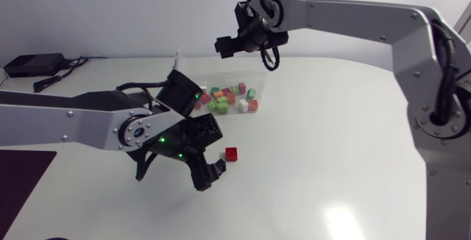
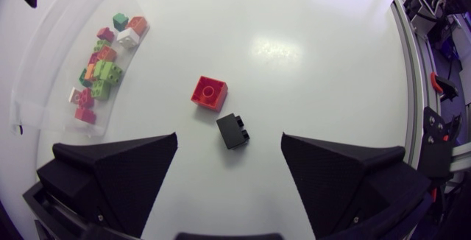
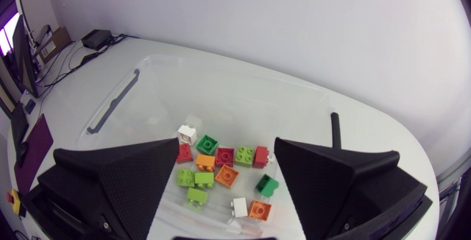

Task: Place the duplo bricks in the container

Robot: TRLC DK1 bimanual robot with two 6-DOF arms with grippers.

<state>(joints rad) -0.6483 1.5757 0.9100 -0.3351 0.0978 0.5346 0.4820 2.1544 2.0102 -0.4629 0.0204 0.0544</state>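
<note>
Pickup is the step in hand: my left gripper (image 2: 228, 146) hangs open, a black brick (image 2: 232, 130) lying untouched between its fingers, a red brick (image 2: 210, 93) just ahead. Next, I judge, lower and close. My right gripper (image 3: 227, 146) hovers open, empty, above the container (image 3: 147, 78).

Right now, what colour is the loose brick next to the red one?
Black brick, clearest in the left wrist view.

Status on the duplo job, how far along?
Done: most bricks lie in the container. In hand: nothing. Both grippers are open, the left gripper over the red brick and black brick on the table, the right gripper above the container. Left: those two bricks.
</note>
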